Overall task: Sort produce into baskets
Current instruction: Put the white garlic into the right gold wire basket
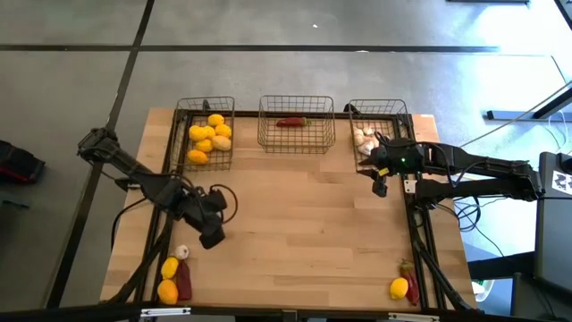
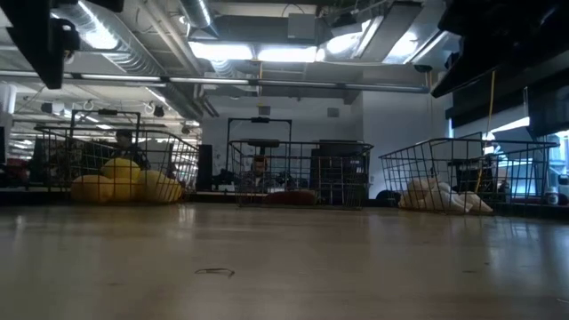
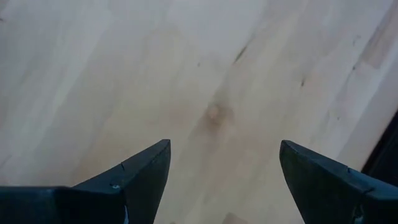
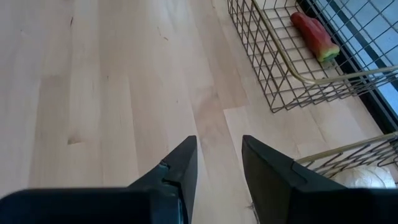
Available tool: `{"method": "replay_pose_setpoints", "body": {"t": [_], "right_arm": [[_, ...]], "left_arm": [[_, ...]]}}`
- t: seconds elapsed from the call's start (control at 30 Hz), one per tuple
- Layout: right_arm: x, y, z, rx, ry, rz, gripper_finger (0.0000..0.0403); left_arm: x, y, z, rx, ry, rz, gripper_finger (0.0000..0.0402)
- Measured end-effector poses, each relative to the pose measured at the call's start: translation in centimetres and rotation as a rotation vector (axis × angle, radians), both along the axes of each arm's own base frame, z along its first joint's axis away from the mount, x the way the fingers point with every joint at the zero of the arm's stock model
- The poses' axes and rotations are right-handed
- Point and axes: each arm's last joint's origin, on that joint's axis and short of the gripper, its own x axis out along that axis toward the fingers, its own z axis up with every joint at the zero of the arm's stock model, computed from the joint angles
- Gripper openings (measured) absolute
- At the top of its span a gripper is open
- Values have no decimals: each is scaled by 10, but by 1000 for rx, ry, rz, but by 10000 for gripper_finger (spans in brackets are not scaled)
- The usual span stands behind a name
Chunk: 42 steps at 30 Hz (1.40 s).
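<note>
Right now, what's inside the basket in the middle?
The middle basket holds one red chili pepper, lying on its floor. Nothing else shows inside; the wire mesh hides very little.

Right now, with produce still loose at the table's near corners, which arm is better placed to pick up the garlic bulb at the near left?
Left. Its tool hangs open over bare wood beside the garlic bulb. The right tool is empty but sits across the table by the garlic basket.

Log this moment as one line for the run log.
left gripper open, empty | right gripper empty by garlic basket | lemons remain unsorted
</note>
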Motion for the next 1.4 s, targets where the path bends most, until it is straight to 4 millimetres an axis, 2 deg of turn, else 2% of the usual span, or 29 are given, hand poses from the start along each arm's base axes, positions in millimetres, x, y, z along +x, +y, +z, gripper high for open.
{"method": "replay_pose_setpoints", "body": {"t": [0.27, 0.5, 0.77, 1.07, 1.4], "right_arm": [[-1, 0, -1, 2, 15, 0, 124], [-1, 0, -1, 2, 11, 0, 124], [-1, 0, -1, 2, 10, -1, 124], [-1, 0, -1, 2, 9, 0, 124], [-1, 0, -1, 0, 10, 2, 124]], "left_arm": [[-7, -18, -4, -16, 23, 6, 295], [-3, -36, -25, -9, 137, -33, 295], [-1, -48, -48, 14, 313, -110, 295], [-5, -57, -59, 48, 399, -161, 295], [-20, -78, -68, 42, 462, -198, 295]]}}
